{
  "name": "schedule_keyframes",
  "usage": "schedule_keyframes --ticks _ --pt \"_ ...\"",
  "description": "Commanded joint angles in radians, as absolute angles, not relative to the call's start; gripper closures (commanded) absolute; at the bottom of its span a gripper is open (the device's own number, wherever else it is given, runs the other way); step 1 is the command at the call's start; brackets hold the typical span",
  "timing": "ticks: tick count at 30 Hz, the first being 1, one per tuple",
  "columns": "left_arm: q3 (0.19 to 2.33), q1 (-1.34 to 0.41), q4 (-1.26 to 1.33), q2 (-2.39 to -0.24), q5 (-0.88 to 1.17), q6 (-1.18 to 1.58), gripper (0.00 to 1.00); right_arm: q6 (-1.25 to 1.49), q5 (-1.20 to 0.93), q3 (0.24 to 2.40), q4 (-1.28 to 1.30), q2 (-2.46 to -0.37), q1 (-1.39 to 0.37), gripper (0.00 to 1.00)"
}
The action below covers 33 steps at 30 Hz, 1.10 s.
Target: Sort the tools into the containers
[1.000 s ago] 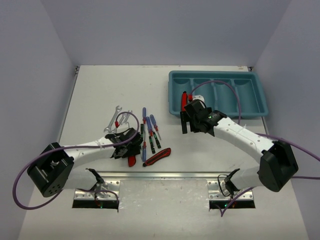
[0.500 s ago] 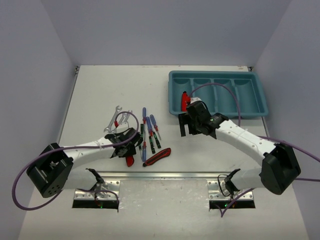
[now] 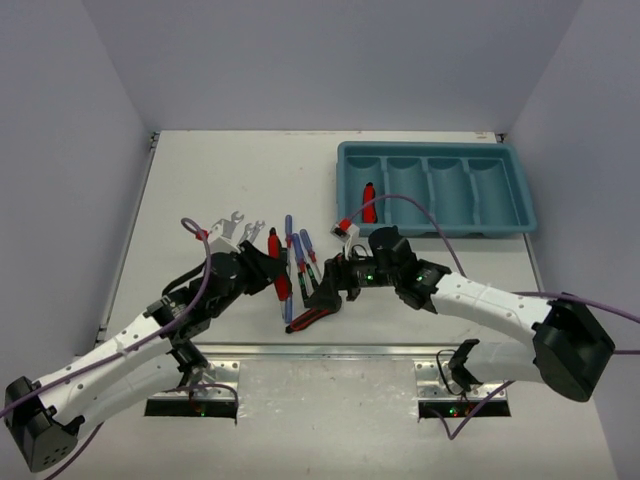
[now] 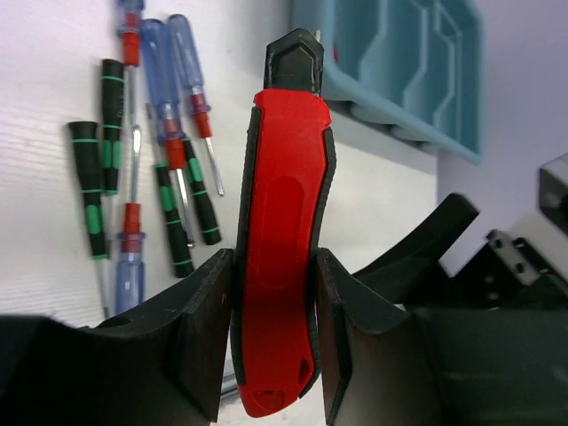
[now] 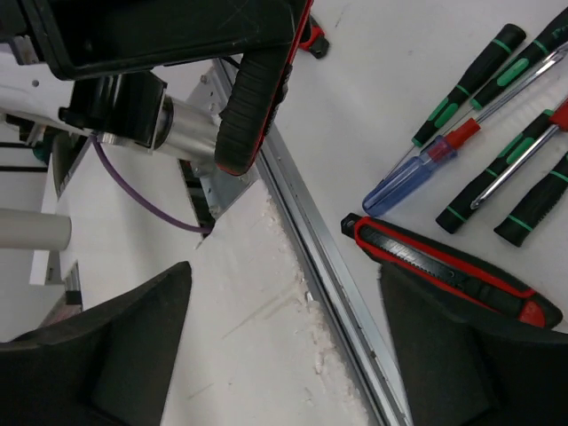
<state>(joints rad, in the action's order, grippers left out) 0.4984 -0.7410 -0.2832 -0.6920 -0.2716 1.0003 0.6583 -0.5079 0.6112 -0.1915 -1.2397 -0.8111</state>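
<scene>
The left gripper (image 3: pixel 272 270) is clamped across the body of a red-and-black knife (image 4: pixel 282 204), both fingers pressed to its sides, with the black nose sticking well out past them. It holds the knife off the worktop (image 3: pixel 200 170), near the middle of the near edge, just left of the screwdrivers (image 4: pixel 169 106). The right gripper (image 5: pixel 284 271) is spread wide with nothing in it, well above the near edge, and a second knife (image 5: pixel 448 271) lies flat just beside it. The wrenches (image 3: pixel 232 228) lie further left. The tray (image 3: pixel 430 147) sits at the far right corner, with a third knife (image 3: pixel 368 200) in its leftmost compartment.

The main risk, as I judge it, is a clash between the arms. The two grippers are close together, and the right arm lies across the straight line from the held knife to the tray. A direct carry could strike the right arm or knock the knife askew.

The knife is also pinched by its smooth sides with a long overhang, so a bump or quick swing could pivot it or let it slip.

The second knife lies at a slant close to the screwdrivers and the near edge. A badly aligned closing could push it aside or scatter them.
</scene>
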Motion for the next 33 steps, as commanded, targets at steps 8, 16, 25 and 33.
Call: schedule_keyframes --ticks 8,16,25,33 --pt "0.541 -0.780 -0.083 -0.801 -0.172 1.080 1.00 0.722 -0.334 0.760 -0.342 -1.345 -0.882 0.42" --pt "0.577 -0.809 -0.065 -0.813 -0.222 1.079 1.00 0.742 -0.204 0.780 -0.268 -1.404 -0.885 0.47" --pt "0.596 -0.809 -0.061 -0.815 -0.232 1.055 1.00 0.759 -0.281 0.773 -0.292 -1.420 -0.885 0.74" --pt "0.747 -0.810 -0.218 -0.890 -0.308 0.915 0.00 0.718 -0.126 0.803 -0.155 -1.370 -0.870 1.00"
